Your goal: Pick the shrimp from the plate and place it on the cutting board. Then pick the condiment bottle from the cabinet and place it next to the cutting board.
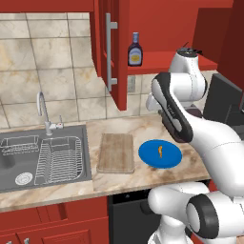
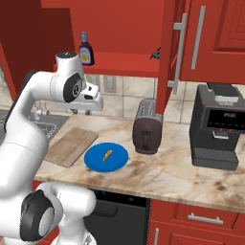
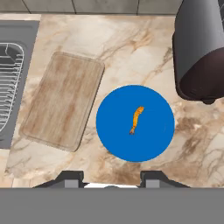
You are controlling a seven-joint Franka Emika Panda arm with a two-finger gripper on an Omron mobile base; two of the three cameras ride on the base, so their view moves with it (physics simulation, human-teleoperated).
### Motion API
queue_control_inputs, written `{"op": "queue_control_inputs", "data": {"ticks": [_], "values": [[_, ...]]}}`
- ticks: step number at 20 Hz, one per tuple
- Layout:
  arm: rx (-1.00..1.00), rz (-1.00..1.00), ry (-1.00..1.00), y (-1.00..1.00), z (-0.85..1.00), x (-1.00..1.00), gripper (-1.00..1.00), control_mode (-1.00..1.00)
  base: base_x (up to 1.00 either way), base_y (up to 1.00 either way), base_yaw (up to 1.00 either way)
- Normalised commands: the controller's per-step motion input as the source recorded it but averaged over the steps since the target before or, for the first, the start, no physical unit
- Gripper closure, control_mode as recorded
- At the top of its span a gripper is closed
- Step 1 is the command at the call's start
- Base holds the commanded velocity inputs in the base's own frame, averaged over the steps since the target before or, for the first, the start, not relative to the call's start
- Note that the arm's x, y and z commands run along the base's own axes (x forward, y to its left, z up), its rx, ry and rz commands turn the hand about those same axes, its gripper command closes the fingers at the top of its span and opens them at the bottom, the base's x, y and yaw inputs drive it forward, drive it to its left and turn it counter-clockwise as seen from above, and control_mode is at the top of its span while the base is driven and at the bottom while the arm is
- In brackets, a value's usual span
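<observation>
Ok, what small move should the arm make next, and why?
Probably lower the claw straight toward the shrimp. It lies untouched in the middle of the plate, the claw hangs above with nothing between its fingers, and the cutting board beside the plate has nothing on it yet.

Beige stone tiles [image 1: 52, 62] cover the wall at upper left, above a marbled tan counter [image 2: 167, 172]. A steel sink [image 1: 28, 157] with a curved tap [image 1: 44, 112] sits at left; red lower cupboards [image 2: 201, 222] line the bottom, a dark coffee machine [image 2: 216, 125] at right
</observation>
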Motion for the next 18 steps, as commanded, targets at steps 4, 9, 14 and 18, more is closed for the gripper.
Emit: {"op": "queue_control_inputs", "data": {"ticks": [4,9,14,18], "values": [[0.00,0.00,0.02,0.00,-0.05,-0.07,-1.00,-1.00,0.00,0.00,0.00],[0.00,0.00,0.05,0.00,-0.14,-0.24,-1.00,-1.00,0.00,0.00,0.00],[0.00,0.00,0.07,0.00,-0.15,-0.36,-1.00,-1.00,0.00,0.00,0.00],[0.00,0.00,0.08,0.00,-0.12,-0.35,-1.00,-1.00,0.00,0.00,0.00]]}}
